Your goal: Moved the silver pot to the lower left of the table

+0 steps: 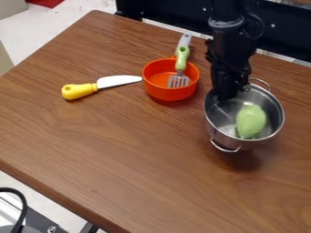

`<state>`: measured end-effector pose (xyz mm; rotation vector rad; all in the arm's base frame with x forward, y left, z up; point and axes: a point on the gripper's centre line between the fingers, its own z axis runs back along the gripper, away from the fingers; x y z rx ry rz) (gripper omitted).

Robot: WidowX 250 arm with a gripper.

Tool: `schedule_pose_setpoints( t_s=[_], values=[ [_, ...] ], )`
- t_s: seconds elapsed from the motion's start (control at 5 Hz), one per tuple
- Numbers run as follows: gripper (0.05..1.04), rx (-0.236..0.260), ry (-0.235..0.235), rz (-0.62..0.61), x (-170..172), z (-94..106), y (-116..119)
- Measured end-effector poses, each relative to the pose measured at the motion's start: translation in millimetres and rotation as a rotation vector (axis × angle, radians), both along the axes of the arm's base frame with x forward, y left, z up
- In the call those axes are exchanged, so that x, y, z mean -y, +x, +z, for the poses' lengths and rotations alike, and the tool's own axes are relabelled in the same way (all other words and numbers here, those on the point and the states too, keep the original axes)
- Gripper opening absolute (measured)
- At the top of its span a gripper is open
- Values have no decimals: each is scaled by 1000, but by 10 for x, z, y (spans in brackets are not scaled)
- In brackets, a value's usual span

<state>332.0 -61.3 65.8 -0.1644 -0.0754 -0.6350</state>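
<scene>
Silver pot (226, 113) on R side of counter (121, 150); gripper (227, 94) at its rim, can't tell if open/shut or gripping. Weak rim hold + off-ctr green toy (250, 121) wt could tip pot.

So you've got a smooth, shiny metal pot (219, 122), a glossy plastic-looking orange bowl (169, 93), a yellow plastic-looking knife handle (79, 91) and a wood-grain table (115, 150) with a soft sheen.

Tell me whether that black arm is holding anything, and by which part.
Probably the silver pot, by its rim: the tool meets the rim at upper left in the view, though the contact is too dark to confirm.
</scene>
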Motion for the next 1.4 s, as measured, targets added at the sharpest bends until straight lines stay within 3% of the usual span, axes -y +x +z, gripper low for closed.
schedule_pose_setpoints(
  t_s=[0.2,0.4,0.8,1.4],
  values=[
    [54,2,1,7,-129,99,-157],
    [54,-2,29,20,-343,90,-317],
    [54,-9,30,5,-764,111,-574],
    [54,1,37,19,-1379,71,-642]
  ],
)
